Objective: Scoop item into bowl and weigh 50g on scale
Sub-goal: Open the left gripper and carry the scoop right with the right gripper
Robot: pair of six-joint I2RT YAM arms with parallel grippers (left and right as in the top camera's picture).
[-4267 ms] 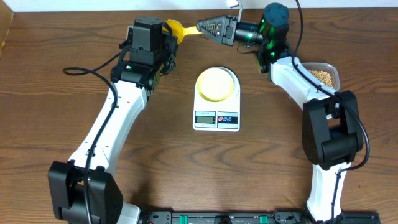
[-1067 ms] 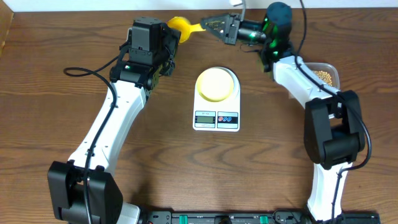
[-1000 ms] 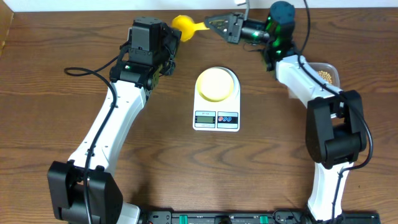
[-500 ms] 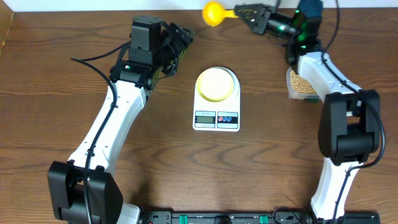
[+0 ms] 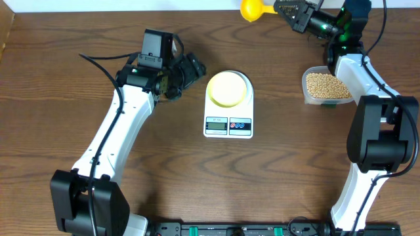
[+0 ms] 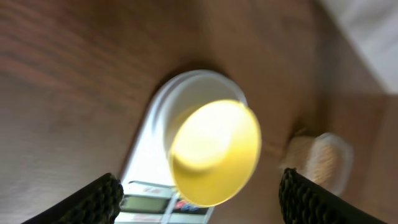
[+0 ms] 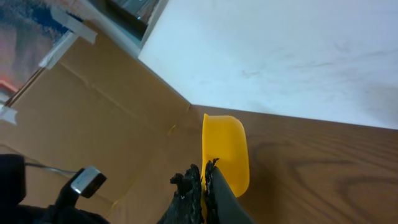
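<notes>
Beans (image 5: pixel 319 85) fill the clear tub (image 5: pixel 306 97) on the right, a little nearer than the right claw (image 5: pixel 282 8). That claw pinches the yellow scoop (image 5: pixel 251 9), cup pointing left. The left claw (image 5: pixel 192 71) hangs open beside the bowl (image 5: pixel 228 87).

This looks like a robotics lab bench. Two white-and-black robot arms, the left arm (image 5: pixel 111 137) and the right arm (image 5: pixel 371 98), stand with their bases at the near edge of a wooden table (image 5: pixel 59 98), a black cable (image 5: pixel 98 62) trails loose over the wood, and a black rail (image 5: pixel 230 230) with green plugs runs along the front. A plain white wall (image 7: pixel 298 50) backs the table, with brown cardboard (image 7: pixel 93 130) and strips of tape beside it. The only household things are a scale (image 5: pixel 228 124), a bowl, a scoop and a tub (image 5: pixel 321 100) of beans (image 5: pixel 325 84).
</notes>
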